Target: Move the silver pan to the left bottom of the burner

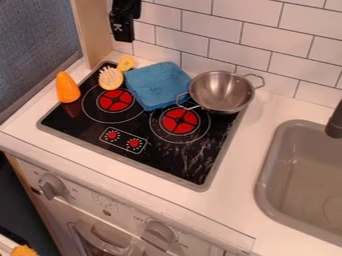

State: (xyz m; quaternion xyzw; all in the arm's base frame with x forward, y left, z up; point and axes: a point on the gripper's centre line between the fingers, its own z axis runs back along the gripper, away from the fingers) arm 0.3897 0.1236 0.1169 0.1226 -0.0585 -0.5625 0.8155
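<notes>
Overall, toy-kitchen counter (247, 165) seen white and smooth; glossy black cooktop (87, 122) set in, grey-rimmed, red burner discs printed; grey sink (264, 187) at right, rounded corners; white tiled wall (224, 32) behind, dark grout. Silver pan (222, 92), round, shiny metal, two wire handles, placed at cooktop's rear right corner, beside blue cloth (158, 84), soft, folded; bristled yellow brush (111, 78) and smooth orange cone-shaped item (67, 87) at left. Black gripper (124, 36) hung by wall; jaws released or clenched: cannot be told.
</notes>
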